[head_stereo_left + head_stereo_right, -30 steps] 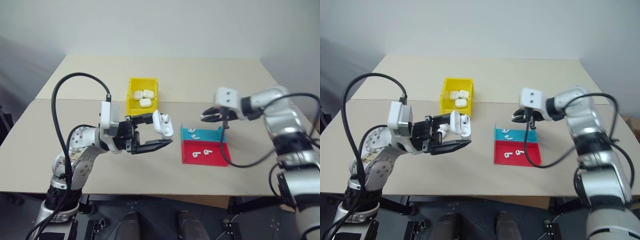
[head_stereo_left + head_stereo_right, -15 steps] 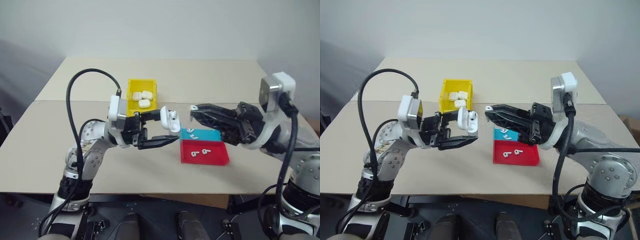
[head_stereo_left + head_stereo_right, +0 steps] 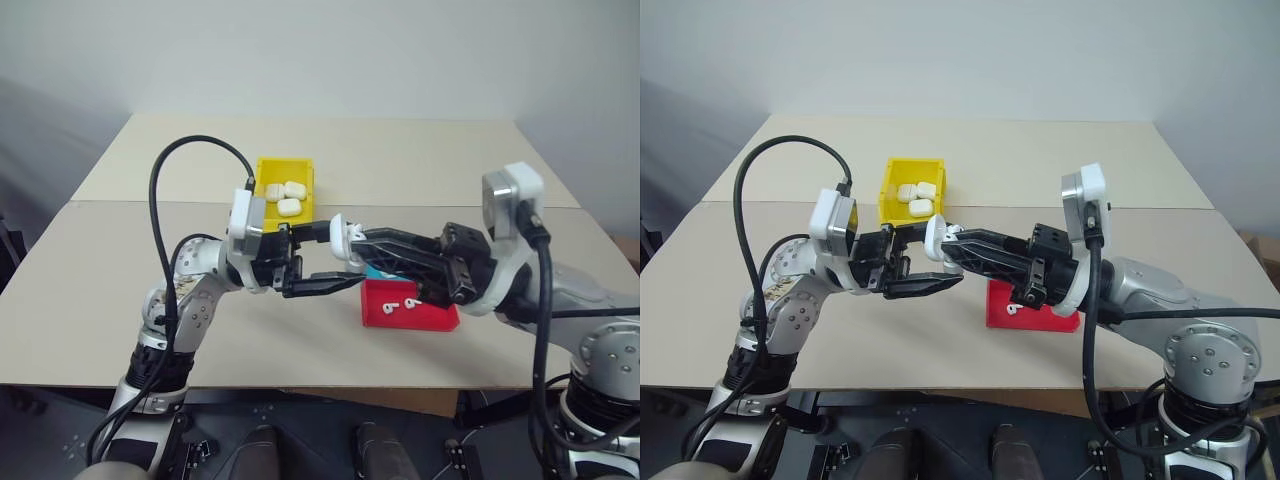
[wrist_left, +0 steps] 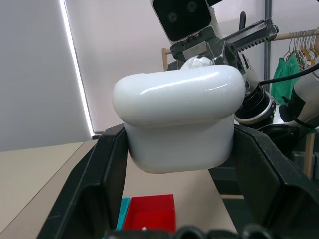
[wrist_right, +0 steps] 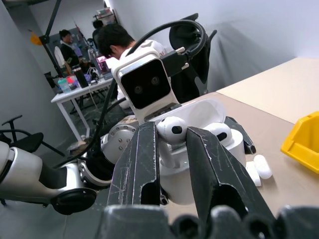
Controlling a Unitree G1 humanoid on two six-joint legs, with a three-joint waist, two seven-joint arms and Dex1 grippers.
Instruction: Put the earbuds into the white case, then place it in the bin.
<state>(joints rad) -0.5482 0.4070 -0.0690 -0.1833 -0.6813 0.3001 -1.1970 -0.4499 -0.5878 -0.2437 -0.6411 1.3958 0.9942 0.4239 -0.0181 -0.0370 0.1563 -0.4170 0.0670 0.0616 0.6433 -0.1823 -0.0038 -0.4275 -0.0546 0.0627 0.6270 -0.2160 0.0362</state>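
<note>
Since 1 s back: right gripper point(image 5: 172, 130) swung in from over the trays toward centre, now at the open case; left gripper point(image 4: 177, 149) w/ case nudged slightly rightward.

Surface: beige tabletop point(image 3: 120, 250), seam across it, pale wall behind. Room in wrist views: clothes rack w/ green garment point(image 4: 299, 67), white desk w/ clutter point(image 5: 79, 87), person seated behind point(image 5: 122, 42), at least 1 more further back.

Counts:
- Yellow bin point(image 3: 268, 170) at rear centre, 3 closed white cases inside point(image 3: 285, 197).
- 1 open white case point(image 4: 177, 124) held above table, mid-scene, front of bin, lid up. Clamped between left fingers point(image 4: 94, 184), one each side of body.
- 1 earbud point(image 5: 172, 130) pinched between right fingers point(image 5: 142, 164), right at case opening; 2nd earbud point(image 5: 219, 132) seen already seated in case beside it.
- Red tray point(image 3: 385, 315) near front right, 2 earbuds in it point(image 3: 405, 303). Teal tray just behind it, mostly hidden by right arm; contents not countable.
- 2 white cases point(image 5: 259, 168) lying on table below left gripper, wrist view; lid state not clear.

Grippers: left clenched on case. Right closed on earbud, fingers pointing left across trays, tips meeting case top. Whether earbud already touches its socket: can't tell.
</note>
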